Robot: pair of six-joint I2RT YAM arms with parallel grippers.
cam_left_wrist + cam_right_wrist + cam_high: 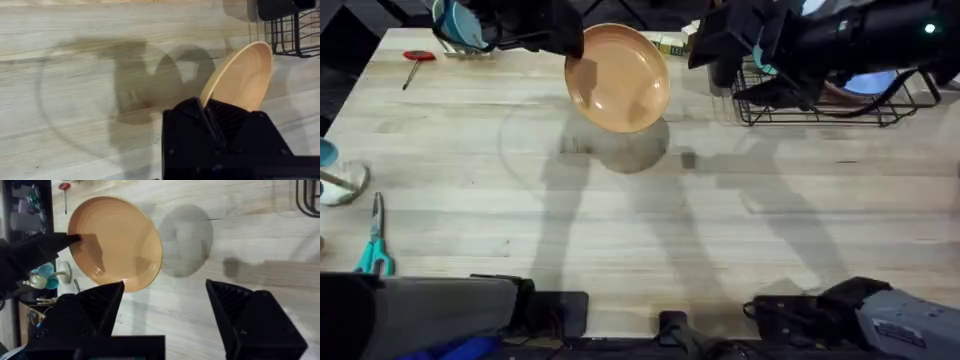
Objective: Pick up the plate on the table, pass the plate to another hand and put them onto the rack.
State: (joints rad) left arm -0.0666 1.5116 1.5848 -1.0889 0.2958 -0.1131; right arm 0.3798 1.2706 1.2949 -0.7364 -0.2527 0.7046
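Plate (618, 78) hangs top centre, pinched at its rim by left gripper (572, 45); right gripper (165, 297), wide open, could mistime and drop it

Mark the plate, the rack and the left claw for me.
plate (620, 80), overhead view, centre of its orange face.
rack (820, 112), overhead view, front lower wire edge.
left claw (212, 117), left wrist view, midway between the fingertips clamped on the plate's rim.
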